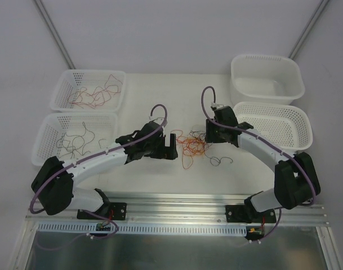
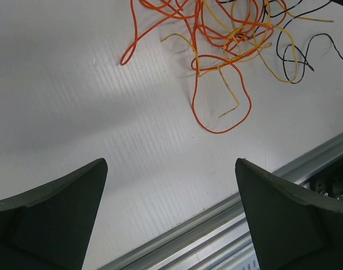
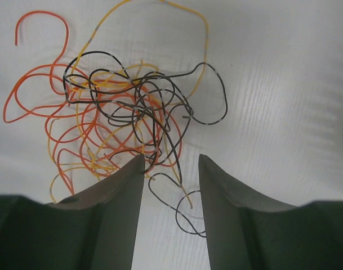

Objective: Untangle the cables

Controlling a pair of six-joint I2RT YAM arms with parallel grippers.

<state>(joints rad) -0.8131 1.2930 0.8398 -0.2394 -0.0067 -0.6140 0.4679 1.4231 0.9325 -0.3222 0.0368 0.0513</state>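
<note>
Red and black cables (image 1: 95, 93) sit sorted in the baskets (image 1: 59, 93) at left; I note a knotted clump (image 1: 192, 145) unsorted mid-tabletop (image 1: 160, 95), with left fingers (image 2: 53, 214) and right fingers (image 3: 109, 214) apart.

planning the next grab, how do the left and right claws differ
The left claw is spread wide; the right claw is open less far. The left claw faces bare table short of the tangle; the right claw is over it. Both grip nothing.
</note>
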